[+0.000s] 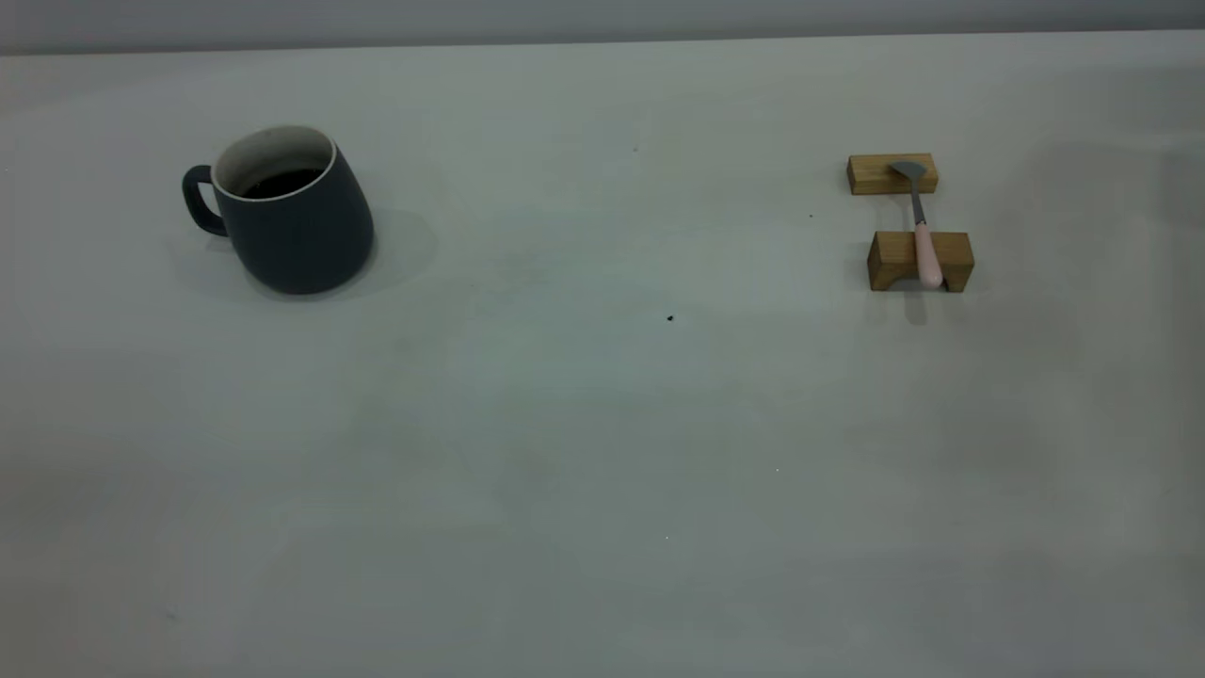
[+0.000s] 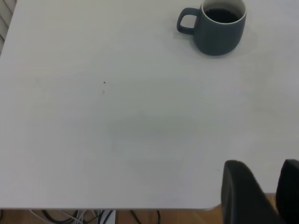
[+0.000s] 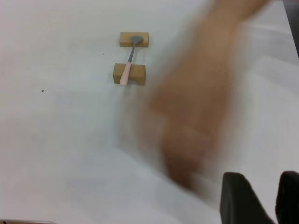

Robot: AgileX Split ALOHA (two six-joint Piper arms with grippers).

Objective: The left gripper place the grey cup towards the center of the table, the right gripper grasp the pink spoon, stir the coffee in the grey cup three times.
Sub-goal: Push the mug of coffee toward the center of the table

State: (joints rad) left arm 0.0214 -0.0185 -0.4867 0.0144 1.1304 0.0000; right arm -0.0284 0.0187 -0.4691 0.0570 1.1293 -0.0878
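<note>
The grey cup [image 1: 292, 221] stands upright at the table's [image 1: 602, 452] far left with its handle pointing left, and dark coffee [image 1: 282, 182] shows inside. In the left wrist view the grey cup [image 2: 219, 28] is far from my left gripper [image 2: 262, 164], which hangs open and empty over the table's edge. The pink spoon [image 1: 926, 252] lies across two wooden blocks at the far right, bowl on the farther block. My right gripper [image 3: 261, 175] is open and empty, well away from the pink spoon [image 3: 126, 71]. Neither gripper shows in the exterior view.
Two tan wooden blocks [image 1: 921, 261] [image 1: 871, 174] carry the spoon. A blurred person's hand [image 3: 201, 102] reaches across the table between my right gripper and the blocks. Cables lie on the wooden floor [image 2: 70, 217] beyond the table's edge.
</note>
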